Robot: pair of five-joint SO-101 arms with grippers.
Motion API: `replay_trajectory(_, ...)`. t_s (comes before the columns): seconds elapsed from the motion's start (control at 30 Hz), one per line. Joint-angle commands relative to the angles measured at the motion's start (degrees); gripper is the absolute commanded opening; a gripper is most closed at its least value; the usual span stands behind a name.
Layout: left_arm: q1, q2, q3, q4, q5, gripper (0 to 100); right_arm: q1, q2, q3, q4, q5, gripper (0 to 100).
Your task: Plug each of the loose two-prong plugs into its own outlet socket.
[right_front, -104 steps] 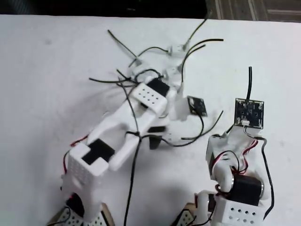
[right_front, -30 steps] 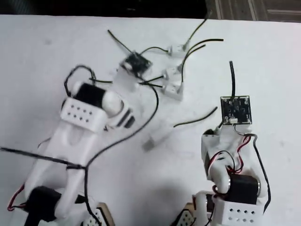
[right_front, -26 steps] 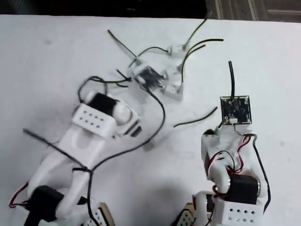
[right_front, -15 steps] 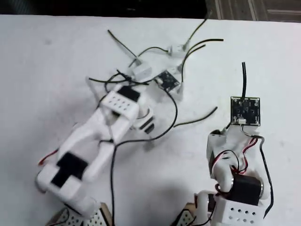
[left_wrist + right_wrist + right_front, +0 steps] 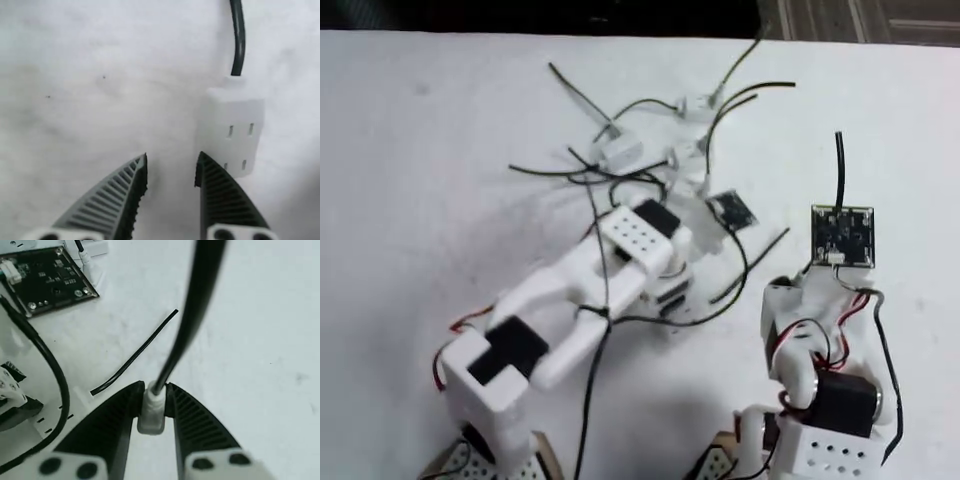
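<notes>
My left gripper (image 5: 170, 167) is open and points down at the table, with nothing between its ribbed fingers (image 5: 220, 195). Just beyond one fingertip lies a white outlet socket (image 5: 234, 131) with slots in its top face and a black cord (image 5: 239, 37). In the high view the left arm (image 5: 638, 235) sits in the table's middle, beside the white sockets (image 5: 686, 156). My right gripper (image 5: 154, 390) is shut on a white two-prong plug (image 5: 151, 412); its black cord (image 5: 192, 315) rises out of the fingers, and in the high view that cord (image 5: 839, 170) points toward the far edge.
Several white connectors (image 5: 618, 152) with black cords (image 5: 638, 104) lie tangled at the centre back. A loose black wire (image 5: 750, 265) lies between the two arms. The left arm's camera board (image 5: 45, 277) is close to the right gripper. Bare white tabletop (image 5: 430, 150) stretches to the left.
The left arm swung from the left side of the table rightward and now hangs over the socket cluster. The right arm shifted slightly, still holding its plug.
</notes>
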Motion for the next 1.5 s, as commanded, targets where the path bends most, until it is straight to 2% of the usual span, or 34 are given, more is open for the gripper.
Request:
replay_trajectory(0.0, -0.8, -5.0, -0.1, 0.7, 0.6, 17, 0.5, -0.4, -0.5, -0.7, 0.5, 1.7)
replay_trajectory(0.2, -9.1, -20.9, 0.1, 7.8, 0.4, 17, -0.1, 0.0, -0.9, -2.5, 0.7, 1.7)
replay_trajectory(0.37, -16.5, -34.8, 6.9, 11.4, 0.1, 17, -8.0, 0.1, 0.9, -5.1, 3.7, 1.7)
replay_trajectory(0.53, -24.2, -47.9, 23.9, 5.5, 0.0, 17, -18.2, 0.0, 3.3, -6.3, 3.3, 1.7)
replay_trajectory(0.77, -37.2, -68.0, 44.8, -3.6, -4.9, 17, -24.8, -0.4, 17.4, -19.6, 0.4, 1.7)
replay_trajectory(0.9, -42.6, -74.0, 52.0, -6.9, -5.6, 17, -29.1, -0.5, 22.4, -23.4, 0.1, 1.7)
replay_trajectory(1.03, -44.7, -74.2, 56.6, -9.5, -8.5, 17, -33.3, -0.5, 24.7, -23.4, 0.1, 1.7)
replay_trajectory(1.2, -45.1, -74.2, 61.9, -14.9, -8.5, 17, -35.1, -0.5, 26.5, -23.8, -0.1, 1.8)
replay_trajectory(1.3, -44.9, -74.2, 63.4, -16.9, -8.4, 17, -36.6, -0.5, 26.6, -24.2, -2.6, 1.8)
replay_trajectory(1.47, -44.9, -74.3, 63.9, -16.5, -8.4, 17, -38.5, -0.5, 32.8, -35.1, -3.2, 1.8)
